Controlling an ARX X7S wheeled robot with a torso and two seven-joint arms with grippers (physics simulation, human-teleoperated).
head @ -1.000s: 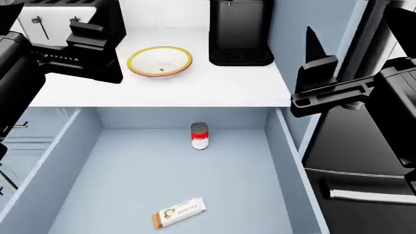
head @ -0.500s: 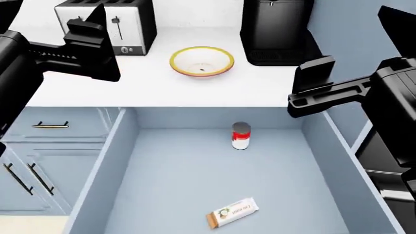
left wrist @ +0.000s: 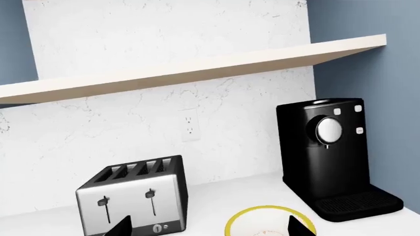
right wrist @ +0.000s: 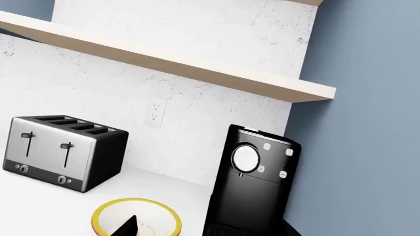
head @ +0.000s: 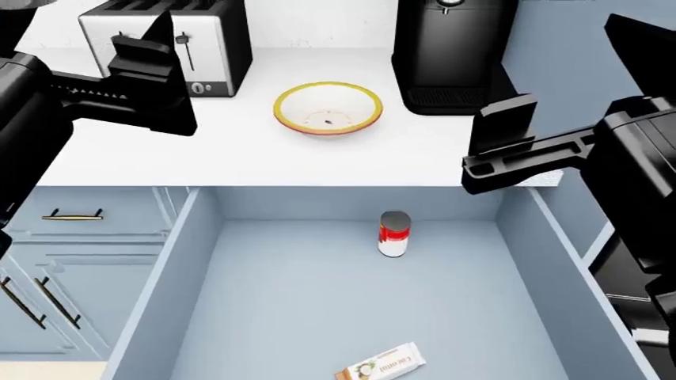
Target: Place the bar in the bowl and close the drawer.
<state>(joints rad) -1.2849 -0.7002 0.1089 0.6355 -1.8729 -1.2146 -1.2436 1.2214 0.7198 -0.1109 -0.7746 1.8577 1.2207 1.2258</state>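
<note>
The bar (head: 381, 366), a small white wrapped oblong, lies on the floor of the open drawer (head: 158, 285) near its front, partly cut off by the head view's lower edge. On the white counter behind the drawer sits the yellow-rimmed bowl (head: 328, 108), which also shows in the wrist views as bowl (left wrist: 269, 223) and bowl (right wrist: 135, 219). My left gripper (head: 158, 79) hovers open above the counter's left part, with left gripper (left wrist: 210, 228) empty. To the right of the bowl, my right gripper (head: 507, 150) hangs open over the counter's edge, and right gripper (right wrist: 210, 231) holds nothing.
A red-and-white can (head: 393, 233) stands upright at the back of the drawer. A toaster (head: 169, 43) is at the counter's back left and a black coffee machine (head: 454, 51) at the back right. Lower cabinet fronts with brass handles (head: 72, 215) are at left.
The head view has swung left and tilted, so counter and drawer sit further right and lower in the picture. The bar now lies at the lower edge. Both grippers stay open and empty.
</note>
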